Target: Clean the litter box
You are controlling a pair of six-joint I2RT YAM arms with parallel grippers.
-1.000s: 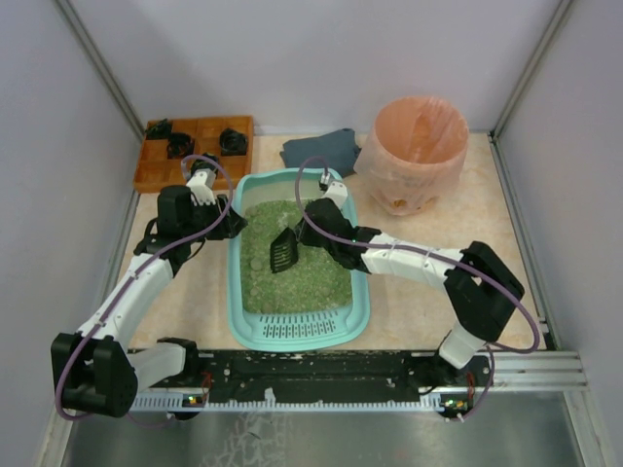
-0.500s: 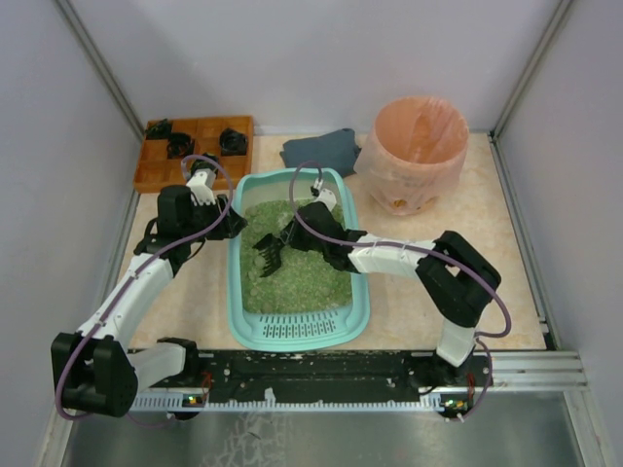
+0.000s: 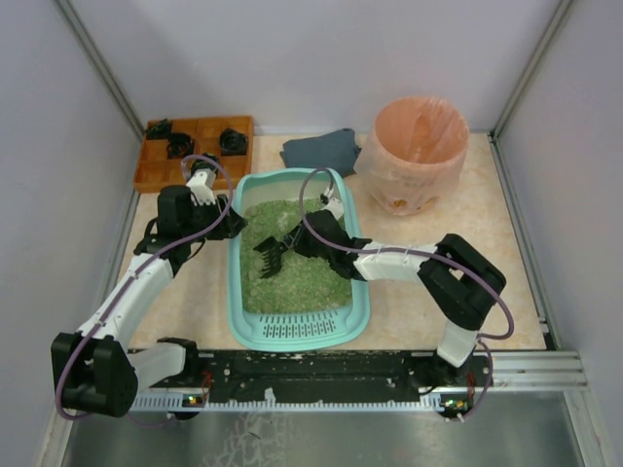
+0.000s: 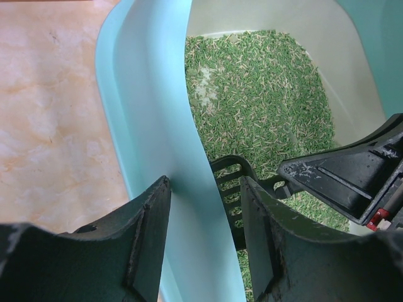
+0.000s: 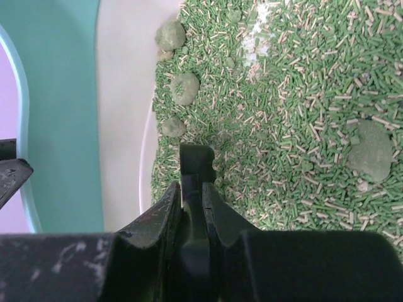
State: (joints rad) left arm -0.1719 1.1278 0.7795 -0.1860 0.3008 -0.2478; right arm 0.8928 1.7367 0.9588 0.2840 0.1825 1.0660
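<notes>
While left fingers (image 4: 148, 239) clamp the litter box (image 3: 297, 326) wall mid-worktop | right fingers (image 5: 157, 220) grip scoop (image 3: 271, 255) | scoop has swung to litter's left side, near clumps (image 5: 184, 87) | pickup likely next

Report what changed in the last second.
The right arm shifted the black scoop slightly left across the litter and turned it, its elbow drawing in. The right jaws stay shut on the scoop, and the left jaws stay clamped on the left rim of the litter box. The bin, wooden tray and cloth are unchanged.
</notes>
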